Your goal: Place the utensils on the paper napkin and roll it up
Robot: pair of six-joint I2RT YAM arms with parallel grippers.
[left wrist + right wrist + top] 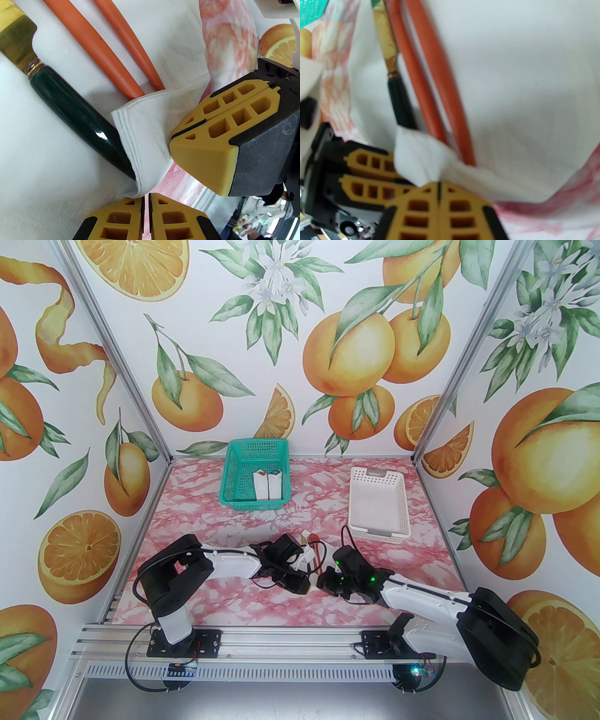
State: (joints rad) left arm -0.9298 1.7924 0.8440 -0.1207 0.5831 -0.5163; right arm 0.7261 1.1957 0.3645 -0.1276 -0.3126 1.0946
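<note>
The paper napkin (46, 164) lies flat on the table with the utensils on it. They are a knife (77, 112) with a dark handle and brassy blade, and two orange handles (100, 49) beside it, their heads out of frame. One napkin corner is folded up over the handle ends as a flap (145, 131). My left gripper (146, 199) is shut on the flap's lower corner. My right gripper (178, 132) is shut, its tips touching the flap's edge. In the top view the left gripper (309, 576) and the right gripper (322, 578) meet at the napkin (335, 553).
A green basket (234, 465) at the back holds two white wrapped bundles (268, 484). A white basket (377, 521) stands at the back right, close behind the right arm. Pink marbled table surrounds the napkin.
</note>
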